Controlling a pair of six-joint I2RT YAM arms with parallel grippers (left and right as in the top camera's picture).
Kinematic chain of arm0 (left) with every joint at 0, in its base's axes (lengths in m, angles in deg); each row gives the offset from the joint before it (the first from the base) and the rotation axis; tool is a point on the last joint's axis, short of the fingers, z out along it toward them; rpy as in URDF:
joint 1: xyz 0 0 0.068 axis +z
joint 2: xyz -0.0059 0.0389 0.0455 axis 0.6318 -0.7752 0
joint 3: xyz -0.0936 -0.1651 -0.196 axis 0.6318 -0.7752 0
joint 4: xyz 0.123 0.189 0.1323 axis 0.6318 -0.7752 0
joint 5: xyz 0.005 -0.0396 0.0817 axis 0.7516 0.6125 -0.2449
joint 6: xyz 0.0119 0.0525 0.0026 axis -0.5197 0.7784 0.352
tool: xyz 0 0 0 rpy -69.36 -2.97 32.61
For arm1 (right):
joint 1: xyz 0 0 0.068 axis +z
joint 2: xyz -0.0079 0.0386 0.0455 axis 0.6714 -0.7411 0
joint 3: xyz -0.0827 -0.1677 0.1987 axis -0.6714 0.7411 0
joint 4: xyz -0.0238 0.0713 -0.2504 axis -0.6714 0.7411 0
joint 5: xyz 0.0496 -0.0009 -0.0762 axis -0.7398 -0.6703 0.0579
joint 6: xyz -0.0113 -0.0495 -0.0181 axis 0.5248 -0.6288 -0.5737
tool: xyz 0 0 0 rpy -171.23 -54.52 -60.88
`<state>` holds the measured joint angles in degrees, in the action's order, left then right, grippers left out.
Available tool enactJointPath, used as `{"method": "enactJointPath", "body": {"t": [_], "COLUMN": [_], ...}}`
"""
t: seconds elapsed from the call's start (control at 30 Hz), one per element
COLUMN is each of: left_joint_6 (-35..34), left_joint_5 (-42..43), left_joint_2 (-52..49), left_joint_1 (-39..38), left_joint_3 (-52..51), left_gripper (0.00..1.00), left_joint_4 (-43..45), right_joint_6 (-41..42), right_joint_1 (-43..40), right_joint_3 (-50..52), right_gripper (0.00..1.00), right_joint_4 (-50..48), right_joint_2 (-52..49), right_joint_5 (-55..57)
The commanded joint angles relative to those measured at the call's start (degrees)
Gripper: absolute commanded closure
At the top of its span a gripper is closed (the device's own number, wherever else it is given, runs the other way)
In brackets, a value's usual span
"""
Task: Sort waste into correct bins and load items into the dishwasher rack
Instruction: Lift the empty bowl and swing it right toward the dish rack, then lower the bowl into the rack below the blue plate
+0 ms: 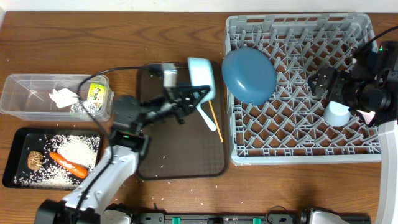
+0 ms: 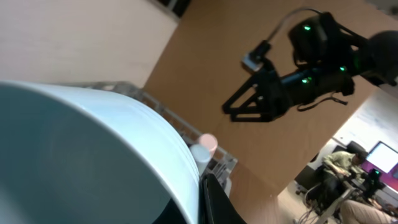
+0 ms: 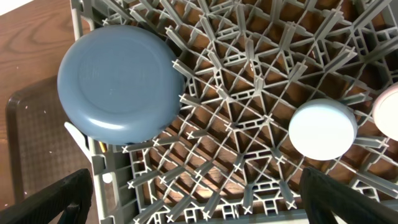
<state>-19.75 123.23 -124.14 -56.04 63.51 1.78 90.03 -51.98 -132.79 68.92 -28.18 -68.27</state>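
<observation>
My left pincer (image 1: 205, 93) clamps the pale blue bowl (image 1: 201, 74) left of the dishwasher rack (image 1: 305, 157). My right pincer (image 3: 202, 196) gapes above it.

Even bright light, close-up blur

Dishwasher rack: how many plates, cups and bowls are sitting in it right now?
Inside the dishwasher rack:
Plates: 1, the blue plate
Cups: 2, the light blue cup and the pink cup
Bowls: 0; the left hand holds the pale blue bowl outside it
Total: 3
</observation>
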Motion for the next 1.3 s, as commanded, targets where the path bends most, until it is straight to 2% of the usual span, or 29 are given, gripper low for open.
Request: {"method": "enactJointPath", "body": {"t": [0.0,0.13,0.3,0.37,0.7,1.27], "left_joint_6": [-0.09,0.07,0.04,0.02,-0.61,-1.03], "left_joint_5": [-9.46,-15.23,-16.65,-16.65,-20.06,-17.00], "left_joint_2": [-2.49,-7.48,-15.28,-17.33,-23.04,-27.89], "left_joint_1": [-6.01,-12.37,-19.69,-21.97,-30.14,-30.47], "left_joint_3": [0.57,0.59,1.57,2.78,5.22,5.18], "left_gripper": [0.94,0.94,0.94,0.94,0.94,0.94], "left_joint_4": [2.19,3.80,18.05,20.57,20.33,20.11], "right_joint_6": [0.85,0.85,0.85,0.85,0.83,0.81], "right_joint_1": [0.50,0.50,0.50,0.50,0.50,0.50], "right_joint_3": [-0.20,-0.20,-0.20,-0.20,-0.20,-0.20], "right_gripper": [0.01,0.01,0.01,0.01,0.01,0.01], "right_joint_4": [0.02,0.04,0.04,0.07,0.98,1.99], "right_joint_2": [-0.20,-0.20,-0.20,-0.20,-0.20,-0.20], "right_joint_5": [-0.42,-0.42,-0.42,-0.42,-0.42,-0.39]}}
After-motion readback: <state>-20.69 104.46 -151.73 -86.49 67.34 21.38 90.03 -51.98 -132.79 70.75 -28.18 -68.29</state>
